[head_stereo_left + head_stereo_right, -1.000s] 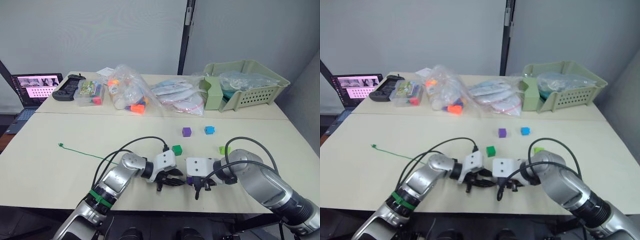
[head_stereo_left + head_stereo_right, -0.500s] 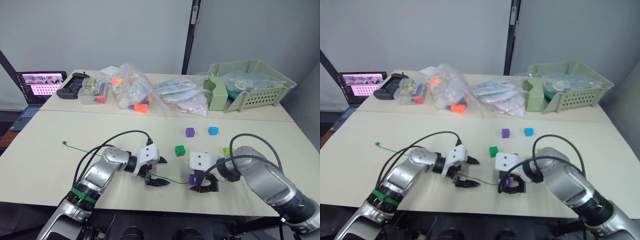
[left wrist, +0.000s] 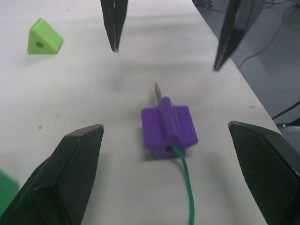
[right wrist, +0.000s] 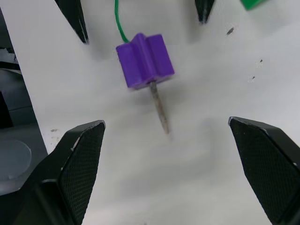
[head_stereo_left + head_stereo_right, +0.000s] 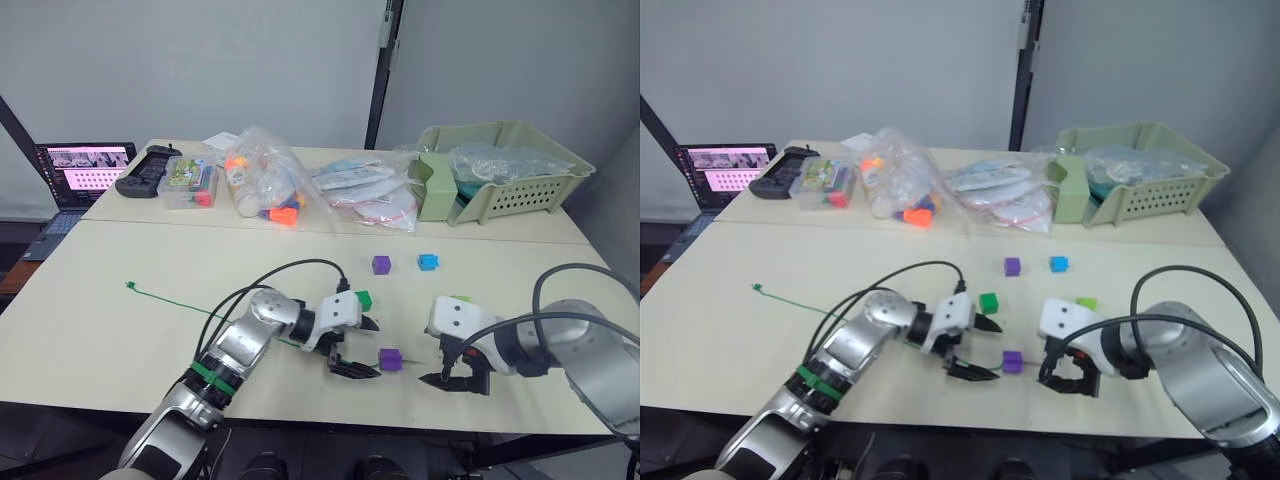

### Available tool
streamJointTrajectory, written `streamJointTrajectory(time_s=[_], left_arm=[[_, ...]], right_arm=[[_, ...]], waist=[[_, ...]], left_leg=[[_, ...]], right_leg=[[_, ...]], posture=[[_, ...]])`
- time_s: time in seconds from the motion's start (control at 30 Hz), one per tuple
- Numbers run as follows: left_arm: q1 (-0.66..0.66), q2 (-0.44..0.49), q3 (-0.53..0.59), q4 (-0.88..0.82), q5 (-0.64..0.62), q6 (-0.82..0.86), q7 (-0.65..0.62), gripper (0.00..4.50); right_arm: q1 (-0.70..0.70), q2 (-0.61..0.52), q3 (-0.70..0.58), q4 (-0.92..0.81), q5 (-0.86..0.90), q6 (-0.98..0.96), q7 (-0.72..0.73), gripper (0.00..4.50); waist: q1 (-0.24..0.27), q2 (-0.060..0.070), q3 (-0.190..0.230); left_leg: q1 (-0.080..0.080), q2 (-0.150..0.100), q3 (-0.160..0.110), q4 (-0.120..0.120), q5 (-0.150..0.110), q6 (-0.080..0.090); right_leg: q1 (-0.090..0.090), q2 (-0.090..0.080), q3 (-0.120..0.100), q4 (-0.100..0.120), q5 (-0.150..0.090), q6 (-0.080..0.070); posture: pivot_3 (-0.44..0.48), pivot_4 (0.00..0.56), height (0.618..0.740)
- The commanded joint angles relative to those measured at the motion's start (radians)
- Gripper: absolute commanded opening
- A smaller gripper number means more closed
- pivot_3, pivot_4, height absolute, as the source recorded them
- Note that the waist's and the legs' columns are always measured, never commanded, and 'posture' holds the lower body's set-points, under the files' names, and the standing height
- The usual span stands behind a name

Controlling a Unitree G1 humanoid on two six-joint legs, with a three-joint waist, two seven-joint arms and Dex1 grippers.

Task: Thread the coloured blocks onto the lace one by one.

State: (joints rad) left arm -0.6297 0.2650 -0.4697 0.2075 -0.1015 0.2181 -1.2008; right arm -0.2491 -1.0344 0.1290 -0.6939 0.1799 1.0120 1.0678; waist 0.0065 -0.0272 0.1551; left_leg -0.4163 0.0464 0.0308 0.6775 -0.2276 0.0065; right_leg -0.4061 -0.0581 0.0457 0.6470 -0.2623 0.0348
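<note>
Lying threaded on the lace (image 3: 186, 187), purple block (image 5: 390, 359) between both wide-open, empty tools.

I take the threaded block (image 5: 390, 359) as my reference, near the front edge of the table (image 5: 120, 340). The lace (image 5: 170, 301) passes through it and trails off far to its left, with the tip poking out on its right. The left gripper (image 5: 368, 348) sits just left of it, fingers spread, and the right gripper (image 5: 450, 382) is near on its right, also spread. Behind it and slightly left lies the nearest loose block (image 5: 362, 299). Behind and to the right is the second block (image 5: 460, 299). Further back lie the third block (image 5: 381, 264) and, right of that, the fourth block (image 5: 427, 262). Well behind are the bags (image 5: 265, 185) to the left and the tray (image 5: 500, 190) to the right.
</note>
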Motion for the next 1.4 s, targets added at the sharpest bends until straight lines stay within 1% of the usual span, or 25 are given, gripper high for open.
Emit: streamJointTrajectory(time_s=[0.03, 0.17, 0.23, 0.33, 0.43, 0.47, 0.53, 0.57, 0.73, 0.83, 1.0, 1.2, 1.33, 1.4], left_arm=[[-0.024, -0.019, -0.021, 0.016, 0.030, -0.031, 0.014, 4.50], [-0.036, -0.053, -0.034, 0.059, 0.051, -0.045, 0.031, 4.50], [-0.042, -0.063, -0.037, 0.077, 0.061, -0.049, 0.034, 4.50], [-0.044, -0.076, -0.042, 0.091, 0.070, -0.060, 0.034, 3.66], [-0.047, -0.087, -0.047, 0.099, 0.074, -0.066, 0.031, 2.64], [-0.048, -0.089, -0.048, 0.101, 0.075, -0.067, 0.031, 2.36], [-0.051, -0.090, -0.047, 0.103, 0.077, -0.068, 0.030, 1.64], [-0.052, -0.090, -0.046, 0.103, 0.078, -0.068, 0.030, 1.38], [-0.057, -0.063, -0.048, 0.106, 0.097, -0.093, 0.019, 1.37], [-0.061, -0.056, -0.044, 0.114, 0.098, -0.100, 0.011, 1.37], [-0.062, -0.056, -0.048, 0.118, 0.096, -0.106, -0.005, 1.37], [-0.080, -0.057, -0.041, 0.146, 0.096, -0.122, -0.013, 1.37], [-0.096, -0.036, -0.018, 0.156, 0.071, -0.130, -0.051, 1.37], [-0.089, -0.005, 0.004, 0.134, 0.041, -0.115, -0.092, 1.37]], right_arm=[[0.010, -0.013, -0.044, -0.039, 0.019, 0.018, -0.042, 4.45], [0.009, -0.007, -0.029, -0.040, 0.027, 0.019, -0.080, 4.45], [-0.011, -0.003, 0.002, -0.019, 0.018, -0.009, -0.096, 4.45], [-0.042, 0.002, 0.056, 0.019, 0.001, -0.051, -0.109, 4.50], [-0.071, 0.003, 0.120, 0.065, -0.018, -0.091, -0.109, 4.50], [-0.080, 0.005, 0.137, 0.080, -0.024, -0.102, -0.108, 4.50], [-0.092, 0.006, 0.170, 0.110, -0.036, -0.128, -0.103, 4.50], [-0.096, 0.007, 0.179, 0.120, -0.038, -0.137, -0.103, 4.50], [-0.080, 0.019, 0.209, 0.175, -0.037, -0.187, -0.097, 4.50], [-0.078, 0.045, 0.218, 0.204, -0.034, -0.215, -0.099, 3.63], [-0.075, 0.082, 0.209, 0.215, -0.023, -0.206, -0.100, 1.93], [-0.064, 0.085, 0.198, 0.216, -0.020, -0.190, -0.104, 0.00], [-0.058, 0.064, 0.182, 0.221, -0.013, -0.185, -0.093, 0.00], [-0.058, 0.060, 0.180, 0.226, -0.011, -0.186, -0.087, 0.00]], waist=[[0.000, 0.000, 0.000], [0.002, 0.000, 0.000], [0.003, 0.000, 0.000], [0.002, 0.000, 0.000], [0.002, 0.000, 0.000], [0.002, 0.000, 0.000], [0.002, 0.000, 0.000], [0.002, 0.000, 0.000], [0.002, 0.000, 0.000], [0.002, 0.000, 0.000], [-0.003, 0.000, 0.000], [-0.003, 0.000, 0.000], [-0.003, 0.000, 0.000], [-0.003, 0.000, 0.000]], left_leg=[[0.000, 0.000, 0.000, 0.000, 0.000, 0.000], [0.000, 0.000, 0.000, 0.000, 0.000, 0.000], [0.000, 0.000, 0.000, 0.000, 0.000, 0.000], [0.000, 0.000, 0.000, 0.000, 0.000, 0.000], [0.000, 0.000, 0.000, 0.000, 0.000, 0.000], [0.000, 0.000, 0.000, 0.000, 0.000, 0.000], [0.000, 0.000, 0.000, 0.000, 0.000, 0.000], [0.000, 0.000, 0.000, 0.000, 0.000, 0.000], [0.000, 0.000, 0.000, 0.000, 0.000, 0.000], [0.000, 0.000, 0.000, 0.000, 0.000, 0.000], [0.000, 0.000, 0.000, 0.000, 0.000, 0.000], [0.000, 0.000, 0.000, 0.000, 0.000, 0.000], [0.000, 0.000, 0.000, 0.000, 0.000, 0.000], [0.000, 0.000, 0.000, 0.000, 0.000, 0.000]], right_leg=[[0.000, 0.000, 0.000, 0.000, 0.000, 0.000], [0.000, 0.000, 0.000, 0.000, 0.000, 0.000], [0.000, 0.000, 0.000, 0.000, 0.000, 0.000], [0.000, 0.000, 0.000, 0.000, 0.000, 0.000], [0.000, 0.000, 0.000, 0.000, 0.000, 0.000], [0.000, 0.000, 0.000, 0.000, 0.000, 0.000], [0.000, 0.000, 0.000, 0.000, 0.000, 0.000], [0.000, 0.000, 0.000, 0.000, 0.000, 0.000], [0.000, 0.000, 0.000, 0.000, 0.000, 0.000], [0.000, 0.000, 0.000, 0.000, 0.000, 0.000], [0.000, 0.000, 0.000, 0.000, 0.000, 0.000], [0.001, 0.000, 0.000, 0.000, 0.000, 0.000], [0.001, 0.000, 0.000, 0.000, 0.000, 0.000], [0.001, 0.000, 0.000, 0.000, 0.000, 0.000]], posture=[[0.000, 0.150, 0.732], [0.000, 0.150, 0.732], [0.000, 0.150, 0.732], [0.000, 0.150, 0.732], [0.000, 0.150, 0.732], [0.000, 0.150, 0.732], [0.000, 0.150, 0.732], [0.000, 0.150, 0.732], [0.000, 0.150, 0.732], [0.000, 0.150, 0.732], [0.000, 0.150, 0.732], [0.000, 0.150, 0.732], [0.000, 0.150, 0.732], [0.000, 0.150, 0.732]])
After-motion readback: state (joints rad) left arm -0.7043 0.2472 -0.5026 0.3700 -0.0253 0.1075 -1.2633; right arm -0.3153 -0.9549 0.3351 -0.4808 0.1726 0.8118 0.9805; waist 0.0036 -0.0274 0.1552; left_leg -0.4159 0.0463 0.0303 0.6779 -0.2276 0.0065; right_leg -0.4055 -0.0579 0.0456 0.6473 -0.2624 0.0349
